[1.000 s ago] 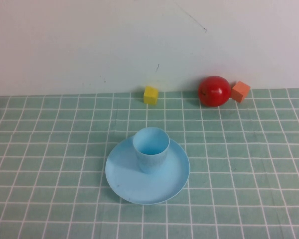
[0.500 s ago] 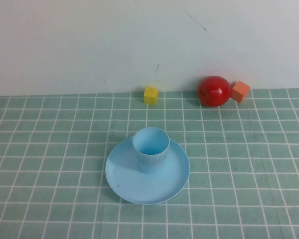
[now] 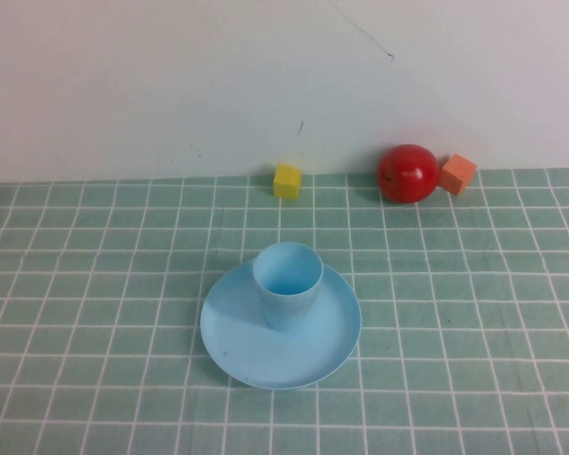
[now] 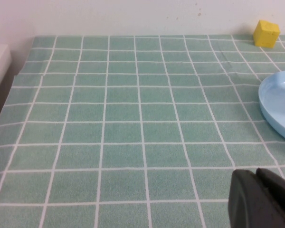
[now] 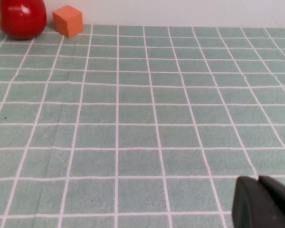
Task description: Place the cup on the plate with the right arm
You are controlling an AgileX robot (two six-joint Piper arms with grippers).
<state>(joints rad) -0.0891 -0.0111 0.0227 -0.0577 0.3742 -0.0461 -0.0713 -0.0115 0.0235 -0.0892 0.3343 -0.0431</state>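
Light blue cup (image 3: 288, 282) stands upright on the plate (image 3: 237, 339), so you may log the placing as done: right hand (image 5: 260, 203) closed and empty, left hand (image 4: 257, 198) closed, both low over bare bench (image 3: 474, 313).

Even, bright, diffuse light; soft faint shadows; slight blur; no glare.

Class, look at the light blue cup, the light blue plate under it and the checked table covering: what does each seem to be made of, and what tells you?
Small light blue cup: probably plastic, smooth, evenly coloured, matte.
Round light blue plate: likely the same plastic, with a soft sheen.
Green checked table covering: seemingly cloth or vinyl; faint creases show.
Left gripper and right gripper, both parked low over the covering, touch nothing.
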